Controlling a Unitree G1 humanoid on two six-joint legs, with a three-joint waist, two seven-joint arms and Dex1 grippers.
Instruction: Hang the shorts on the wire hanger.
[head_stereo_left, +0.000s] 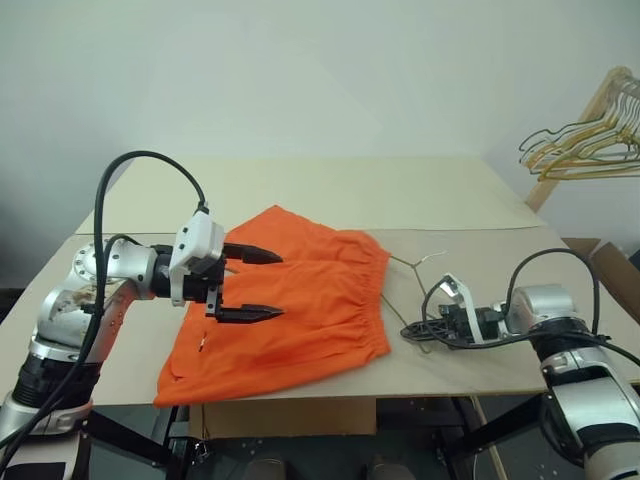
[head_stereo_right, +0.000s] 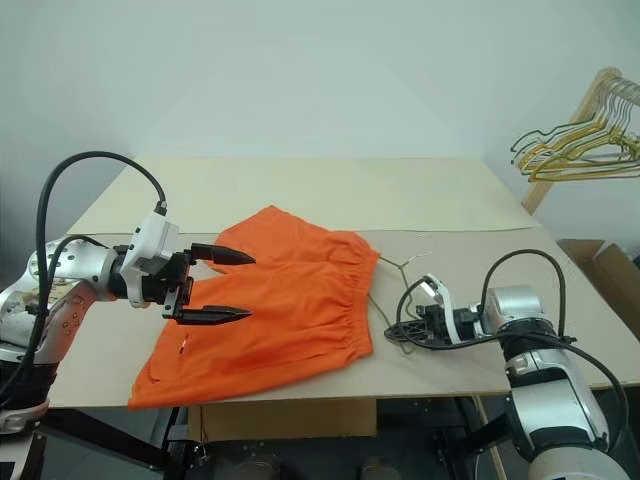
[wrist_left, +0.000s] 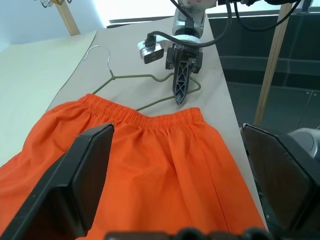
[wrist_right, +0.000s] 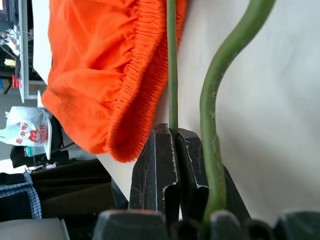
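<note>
The bright orange shorts lie flat on the table, waistband toward the right. My left gripper hovers open over their left half, pointing right, with nothing between its fingers. The thin grey-green wire hanger lies on the table just right of the waistband, one arm running under the shorts' edge. My right gripper points left and is shut on the hanger's wire close to the waistband corner; the wire passes between its black fingertips.
A bunch of gold and dark wire hangers hangs on a wooden rack at the back right. The table stretches bare behind the shorts. A cardboard box stands off the right edge, another under the front edge.
</note>
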